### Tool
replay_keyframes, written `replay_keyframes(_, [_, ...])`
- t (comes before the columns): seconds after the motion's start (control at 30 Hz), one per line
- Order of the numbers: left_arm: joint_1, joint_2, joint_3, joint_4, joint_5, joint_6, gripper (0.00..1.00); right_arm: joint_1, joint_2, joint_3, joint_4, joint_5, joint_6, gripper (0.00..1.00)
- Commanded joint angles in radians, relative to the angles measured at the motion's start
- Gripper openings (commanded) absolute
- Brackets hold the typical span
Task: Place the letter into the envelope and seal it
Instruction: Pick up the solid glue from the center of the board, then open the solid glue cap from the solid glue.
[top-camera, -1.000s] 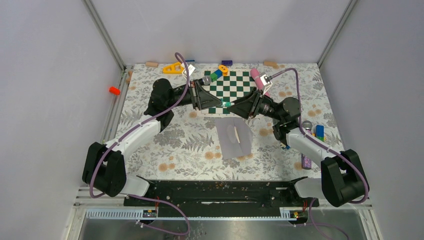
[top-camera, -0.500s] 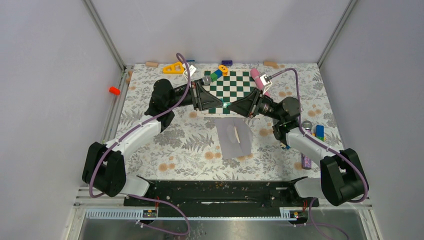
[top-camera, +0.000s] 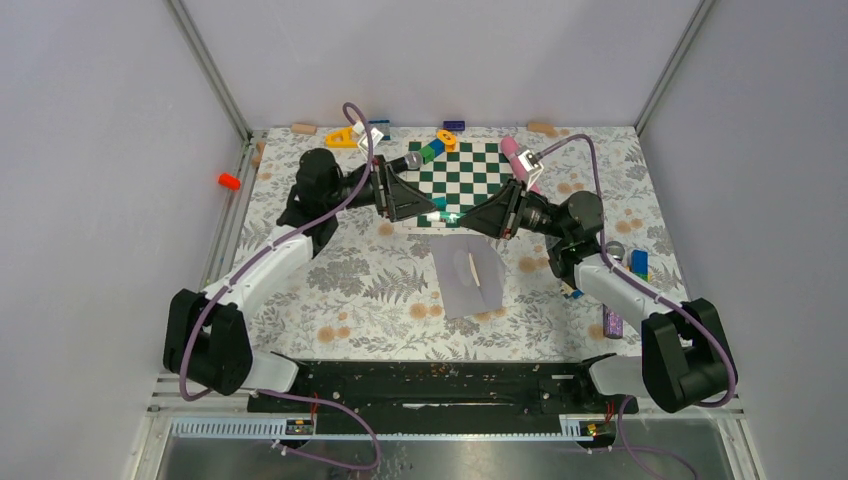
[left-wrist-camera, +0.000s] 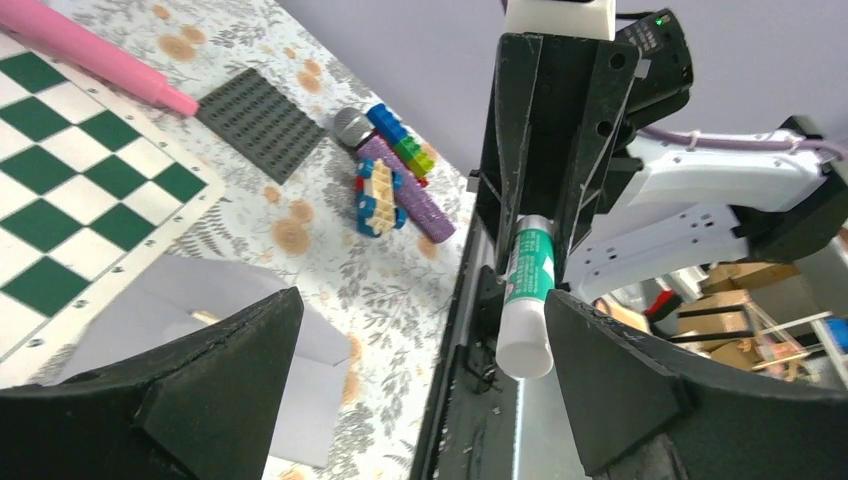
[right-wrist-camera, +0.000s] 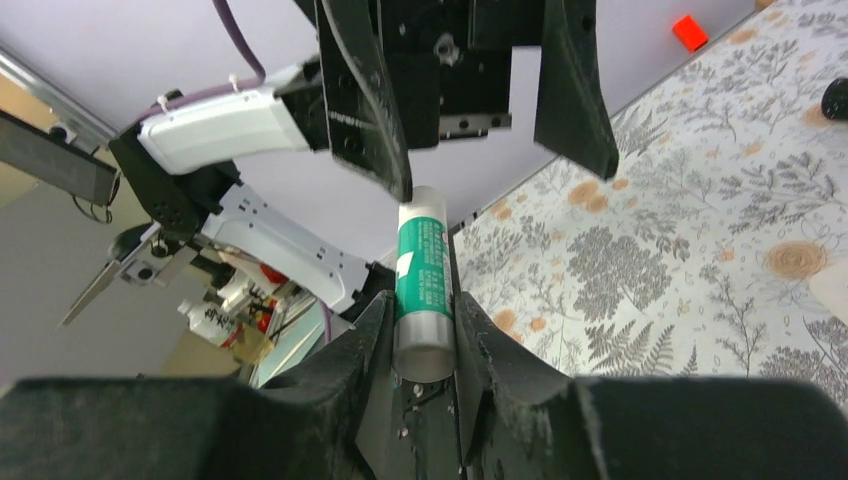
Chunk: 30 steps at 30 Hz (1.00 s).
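Above chessboard (top-camera: 470, 175) edge: right pincer (right-wrist-camera: 420, 330) pinching glue stick (right-wrist-camera: 424, 270); left pincer (left-wrist-camera: 420, 300) spread wide.

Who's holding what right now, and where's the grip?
The right gripper pinches the green-and-white glue stick by one end. The left gripper is open, holding nothing.

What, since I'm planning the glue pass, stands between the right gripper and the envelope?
Nothing visible. The envelope lies uncovered on the table, just nearer than the right gripper, which holds the glue stick. The left gripper, fingers open around the stick's other end, is beside it, not over the envelope.
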Motion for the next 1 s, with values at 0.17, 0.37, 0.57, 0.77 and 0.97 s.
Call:
replay_keyframes(0.17, [0.018, -0.076, 0.094, -0.194, 0.084, 0.241, 0.93, -0.034, -0.047, 0.004, -0.011, -0.089, -0.087, 0.01])
replay_keyframes(0.37, [-0.003, -0.082, 0.063, -0.158, 0.112, 0.228, 0.93, -0.037, -0.045, 0.007, -0.037, -0.068, -0.109, 0.01])
replay_keyframes(0.57, [-0.041, -0.072, 0.056, -0.13, 0.123, 0.216, 0.92, -0.037, -0.033, 0.0, -0.054, -0.056, -0.129, 0.02])
replay_keyframes(0.77, [-0.052, -0.06, 0.05, -0.115, 0.123, 0.206, 0.85, -0.037, -0.028, -0.004, -0.051, -0.057, -0.128, 0.04])
replay_keyframes(0.97, [-0.052, -0.054, 0.045, -0.111, 0.131, 0.208, 0.71, -0.037, -0.022, -0.005, -0.034, -0.056, -0.12, 0.05])
